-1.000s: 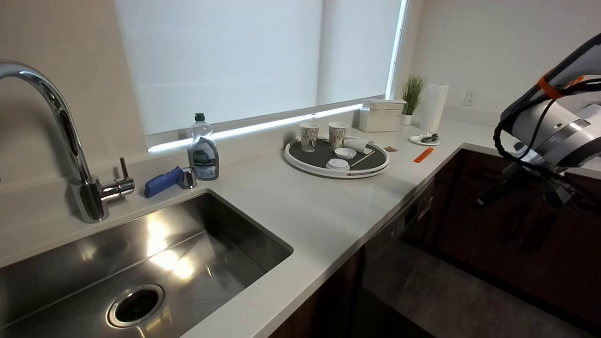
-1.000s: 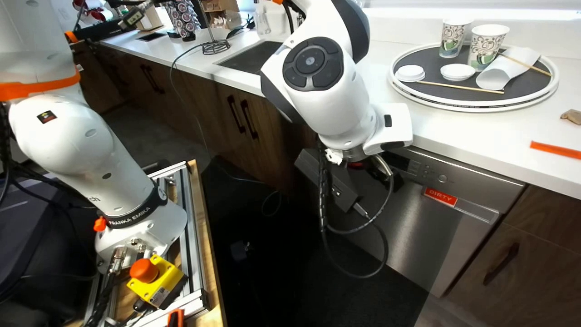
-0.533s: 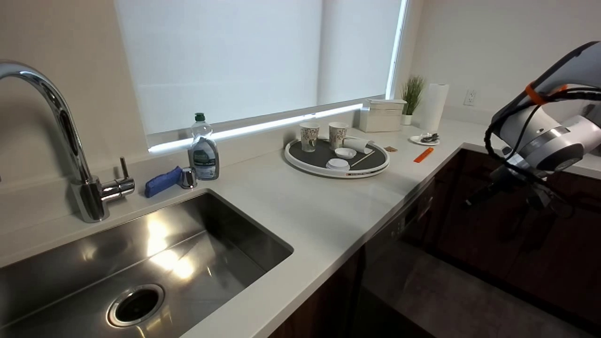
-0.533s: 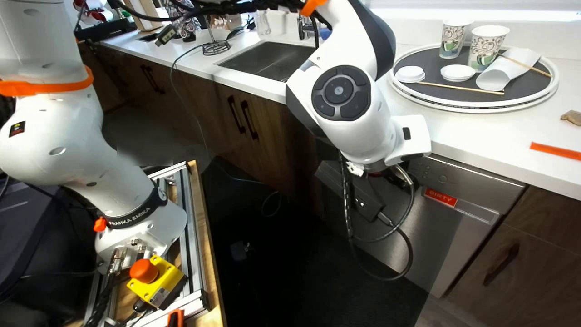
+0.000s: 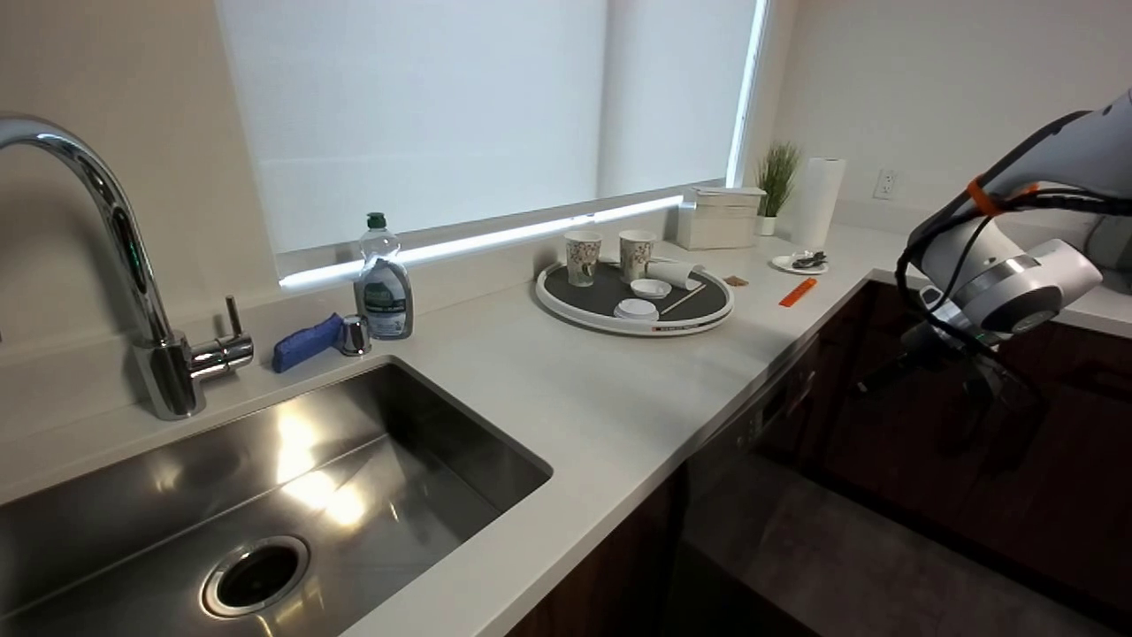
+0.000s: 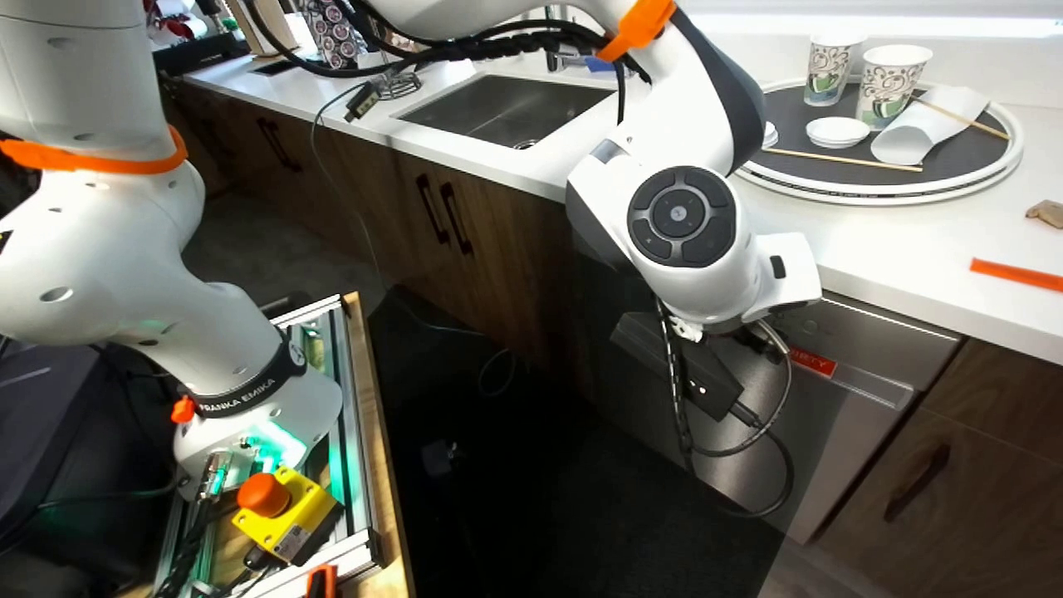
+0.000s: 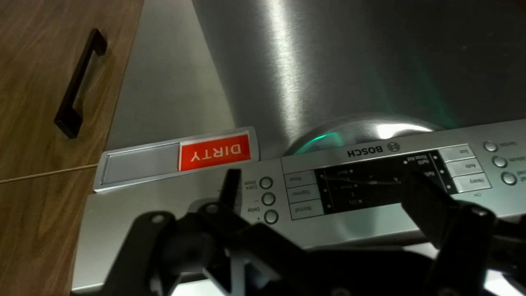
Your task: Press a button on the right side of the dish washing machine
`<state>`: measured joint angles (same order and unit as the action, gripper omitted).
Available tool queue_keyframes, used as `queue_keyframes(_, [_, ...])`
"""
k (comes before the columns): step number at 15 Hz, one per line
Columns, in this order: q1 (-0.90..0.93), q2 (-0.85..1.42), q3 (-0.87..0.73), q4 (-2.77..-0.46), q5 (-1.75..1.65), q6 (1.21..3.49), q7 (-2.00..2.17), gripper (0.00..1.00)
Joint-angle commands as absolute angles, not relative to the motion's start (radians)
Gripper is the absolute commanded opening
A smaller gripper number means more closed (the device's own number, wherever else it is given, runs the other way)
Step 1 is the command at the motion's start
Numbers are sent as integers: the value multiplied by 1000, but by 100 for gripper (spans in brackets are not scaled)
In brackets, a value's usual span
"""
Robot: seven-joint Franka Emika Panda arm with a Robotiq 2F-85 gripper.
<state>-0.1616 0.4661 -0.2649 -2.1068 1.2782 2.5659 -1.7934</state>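
Observation:
The dish washing machine [image 7: 349, 74] fills the wrist view with its steel front; its lettering stands upside down there. It also shows in both exterior views, dark [image 5: 721, 478] and steel-grey [image 6: 810, 440]. Its right-hand buttons [image 7: 268, 199], three small round ones, lie left of a black display [image 7: 370, 181]. A larger round button [image 7: 201, 204] is mostly hidden behind the left finger. My gripper [image 7: 322, 187] is open and empty, in front of the control panel. One finger [image 7: 231, 185] overlaps the panel beside the small buttons, the other the display. Contact cannot be told.
A red DIRTY sign [image 7: 215, 152] sits on the machine's front. The white countertop [image 6: 905, 257] overhangs the panel. A round tray [image 6: 830, 195] with cups stands on it. A wooden drawer [image 6: 913, 473] is to the right. Cables [image 6: 781, 465] hang from the wrist.
The arm has moved lower and across the machine's front, rightward in one exterior view and leftward in another. A green light now shines at the robot's base.

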Motion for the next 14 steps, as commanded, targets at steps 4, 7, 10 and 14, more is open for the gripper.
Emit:
queue_keyframes(4, [-222, 568, -171, -1991, 1271, 2596, -1807, 64])
queue_keyframes(7, [-228, 596, -153, -1959, 1271, 2595, -1806, 45])
queue_keyframes(10, [-231, 621, -142, -1930, 1273, 2596, -1806, 22])
queue_keyframes(14, [-237, 649, -130, -1890, 1279, 2598, -1809, 0])
